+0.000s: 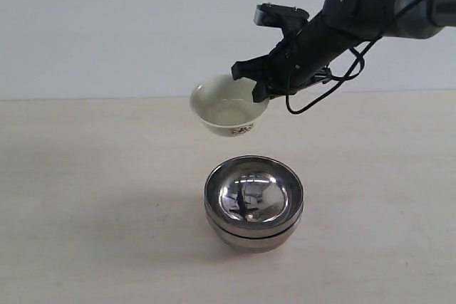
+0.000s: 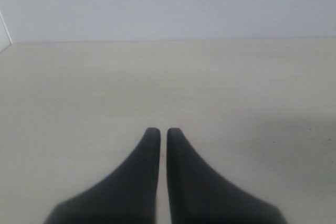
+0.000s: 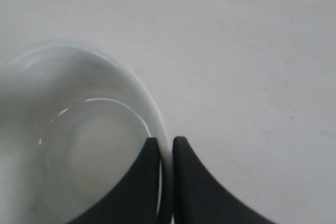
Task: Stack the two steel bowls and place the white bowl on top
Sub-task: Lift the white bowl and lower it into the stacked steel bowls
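Note:
The two steel bowls point(image 1: 254, 203) sit nested one inside the other on the table, a little right of centre. Above and behind them hangs the white bowl point(image 1: 228, 107), tilted, its dark print facing the camera. My right gripper point(image 1: 258, 88) is shut on the white bowl's rim at its right side. The right wrist view shows one finger inside the white bowl point(image 3: 79, 145) and the other outside, the rim pinched between them at the right gripper point(image 3: 166, 141). My left gripper point(image 2: 163, 131) is shut on nothing over bare table; it does not appear in the exterior view.
A pale wooden tabletop point(image 1: 85, 197) stretches all around the stack, with a plain white wall point(image 1: 107, 26) behind it. The right arm point(image 1: 370, 5) reaches in from the upper right, a black cable looping under it.

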`<state>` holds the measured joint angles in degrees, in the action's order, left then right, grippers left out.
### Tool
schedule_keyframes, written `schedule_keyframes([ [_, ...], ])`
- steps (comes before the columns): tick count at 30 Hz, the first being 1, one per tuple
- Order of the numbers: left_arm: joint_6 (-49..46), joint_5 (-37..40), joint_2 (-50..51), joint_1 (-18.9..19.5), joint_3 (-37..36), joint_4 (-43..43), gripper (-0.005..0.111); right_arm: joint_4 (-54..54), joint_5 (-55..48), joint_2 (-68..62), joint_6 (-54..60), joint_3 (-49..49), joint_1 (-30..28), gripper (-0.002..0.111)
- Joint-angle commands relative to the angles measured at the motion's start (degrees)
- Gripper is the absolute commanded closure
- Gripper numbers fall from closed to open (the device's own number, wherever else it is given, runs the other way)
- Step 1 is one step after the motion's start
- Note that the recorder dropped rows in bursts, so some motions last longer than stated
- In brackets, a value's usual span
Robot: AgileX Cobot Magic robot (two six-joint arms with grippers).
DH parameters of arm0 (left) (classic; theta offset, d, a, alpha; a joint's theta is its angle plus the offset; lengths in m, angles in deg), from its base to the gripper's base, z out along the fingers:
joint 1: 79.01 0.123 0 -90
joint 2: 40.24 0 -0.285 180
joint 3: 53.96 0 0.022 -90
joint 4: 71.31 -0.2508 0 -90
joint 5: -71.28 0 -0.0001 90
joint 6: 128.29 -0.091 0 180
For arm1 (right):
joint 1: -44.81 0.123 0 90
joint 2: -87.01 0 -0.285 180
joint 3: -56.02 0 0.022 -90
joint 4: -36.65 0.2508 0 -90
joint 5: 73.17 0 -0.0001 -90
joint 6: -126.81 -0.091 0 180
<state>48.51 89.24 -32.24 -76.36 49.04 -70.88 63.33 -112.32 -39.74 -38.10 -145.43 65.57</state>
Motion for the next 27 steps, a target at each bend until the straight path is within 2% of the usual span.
schedule_keyframes([
  [1,0.0,-0.1,-0.2,0.1,-0.2,0.2,0.103,0.6,-7.5,5.6,3.8,1.0,-0.1,0.108],
  [13,0.0,-0.1,-0.2,0.1,-0.2,0.2,0.103,1.3,-4.9,16.5,8.5,23.1,-0.2,0.108],
  [20,0.0,-0.1,-0.2,0.1,-0.2,0.2,0.103,1.3,2.1,16.5,9.1,29.5,-0.2,0.108],
  [27,0.0,-0.1,-0.2,0.1,-0.2,0.2,0.103,2.7,2.3,16.5,9.7,30.1,0.4,0.108],
])
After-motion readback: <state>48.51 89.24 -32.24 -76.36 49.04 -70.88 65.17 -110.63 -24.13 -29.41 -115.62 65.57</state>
